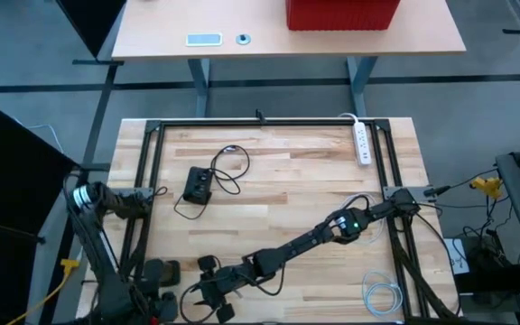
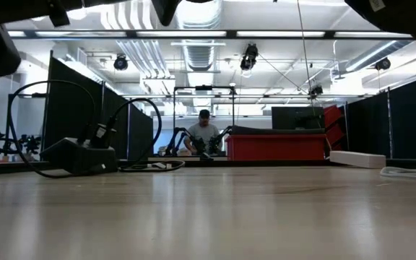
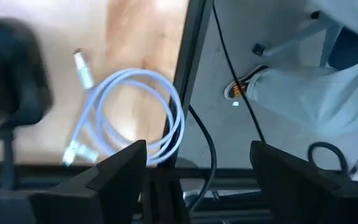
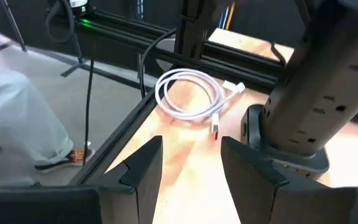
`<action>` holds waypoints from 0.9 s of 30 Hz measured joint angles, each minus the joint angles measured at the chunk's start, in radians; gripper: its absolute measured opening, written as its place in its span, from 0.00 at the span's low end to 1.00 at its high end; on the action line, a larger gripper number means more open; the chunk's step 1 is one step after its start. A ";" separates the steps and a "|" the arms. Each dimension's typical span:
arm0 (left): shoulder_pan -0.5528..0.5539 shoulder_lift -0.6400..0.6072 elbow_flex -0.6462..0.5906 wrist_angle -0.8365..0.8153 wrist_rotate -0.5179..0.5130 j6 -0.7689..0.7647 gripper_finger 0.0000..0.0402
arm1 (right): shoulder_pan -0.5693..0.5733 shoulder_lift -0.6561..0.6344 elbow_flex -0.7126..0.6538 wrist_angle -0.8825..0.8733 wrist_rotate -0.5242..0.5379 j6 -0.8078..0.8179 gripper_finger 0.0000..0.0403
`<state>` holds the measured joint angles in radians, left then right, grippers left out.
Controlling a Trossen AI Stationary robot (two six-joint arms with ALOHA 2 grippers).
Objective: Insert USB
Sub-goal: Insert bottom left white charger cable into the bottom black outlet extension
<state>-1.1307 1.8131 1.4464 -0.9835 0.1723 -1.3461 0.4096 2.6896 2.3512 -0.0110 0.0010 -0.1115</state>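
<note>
Right claw: the right claw (image 1: 208, 298) sits at the bottom centre-left of the high view, its arm stretched across the surface (image 1: 278, 208); in its wrist view the two fingers (image 4: 143, 163) stand apart, holding nothing.
Left claw: the left claw (image 1: 156, 271) is at the bottom left of the high view, just beside the right one; its fingers (image 3: 120, 171) stand apart and empty.
USB cable: a coiled white USB cable (image 1: 382, 296) lies flat in the lower right of the high view, near the surface edge; both plugs lie loose beside the coil (image 4: 188, 93).
Key relation: the cable lies well apart from both claws, toward the right of the high view. The right claw looks slightly nearer, and its wrist view has the plug's (image 4: 216, 126) long axis pointing roughly toward the fingers.
Black hub: a black box with a dark lead (image 1: 198, 184) sits upper left of centre, probably the socket.
Power strip: white (image 1: 362, 143), upper right.
Person: seated in the room beyond (image 2: 204, 132).
</note>
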 joint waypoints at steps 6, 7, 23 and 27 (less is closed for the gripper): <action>0.001 0.063 -0.002 0.002 0.003 0.014 0.69 | 0.000 -0.031 0.000 -0.016 0.000 -0.031 0.38; 0.001 0.068 -0.002 -0.002 0.002 0.007 0.69 | 0.000 -0.034 0.000 -0.014 0.000 -0.031 0.38; 0.001 0.119 -0.018 -0.029 -0.082 0.068 0.69 | 0.003 -0.048 0.000 -0.015 0.000 -0.023 0.31; -0.007 0.118 -0.049 -0.028 -0.082 0.142 0.69 | 0.006 -0.048 0.000 -0.020 0.000 -0.019 0.29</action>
<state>-1.1376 1.9308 1.3975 -1.0111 0.0900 -1.2037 0.4155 2.6419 2.3512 -0.0314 0.0013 -0.1307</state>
